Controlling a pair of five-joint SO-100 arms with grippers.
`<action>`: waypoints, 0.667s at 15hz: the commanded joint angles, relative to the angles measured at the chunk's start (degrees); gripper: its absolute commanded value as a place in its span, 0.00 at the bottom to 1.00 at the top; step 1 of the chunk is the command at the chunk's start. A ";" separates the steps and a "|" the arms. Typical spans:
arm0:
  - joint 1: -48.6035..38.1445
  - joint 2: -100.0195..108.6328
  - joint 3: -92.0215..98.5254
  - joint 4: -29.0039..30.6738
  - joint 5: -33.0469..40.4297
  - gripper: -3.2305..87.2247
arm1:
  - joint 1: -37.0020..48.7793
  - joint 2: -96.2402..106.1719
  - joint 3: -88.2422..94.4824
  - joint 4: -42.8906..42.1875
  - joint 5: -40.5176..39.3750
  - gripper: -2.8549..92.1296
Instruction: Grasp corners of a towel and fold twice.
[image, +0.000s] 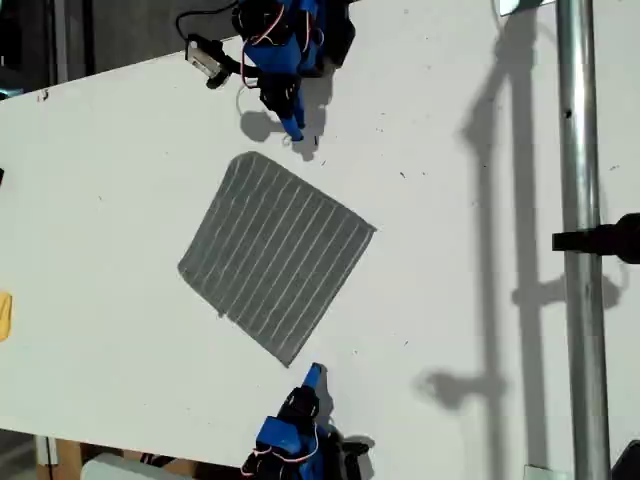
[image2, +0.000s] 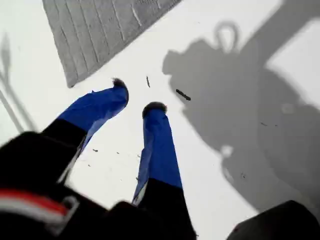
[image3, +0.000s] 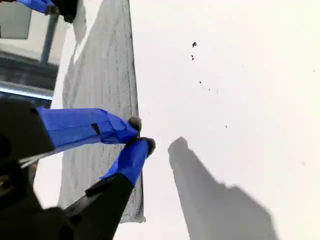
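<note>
Grey cloth with thin pale stripes, the towel (image: 275, 255) lies flat and unfolded on the white table (image: 450, 300), turned like a diamond a little left of centre in the exterior view. You can see one of the corners (image: 250, 155) pointing toward the top of that view, and my first gripper (image: 295, 132) sits just beside it, apart from the cloth. In the first wrist view my first gripper (image2: 137, 97) has its blue fingers spread with bare table between them, holding nothing. The towel's corner (image2: 70, 82) is a short way ahead.

At the bottom of the exterior view, my second gripper (image: 313, 375) stands just beside the lowest corner (image: 287, 362). Its own camera shows you my second gripper (image3: 141, 134) with the jaws drawn nearly together at the towel's edge (image3: 100, 75). No cloth is lifted.
</note>
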 joint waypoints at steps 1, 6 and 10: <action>-15.38 0.09 0.35 -1.05 -27.60 0.01 | -9.23 0.26 -1.85 0.35 0.88 0.03; -15.21 0.09 0.35 -1.05 -27.42 0.01 | -9.32 0.26 -1.85 0.44 0.97 0.03; -15.29 0.09 0.35 -1.05 -27.95 0.01 | -9.23 0.26 -2.20 -0.18 0.97 0.03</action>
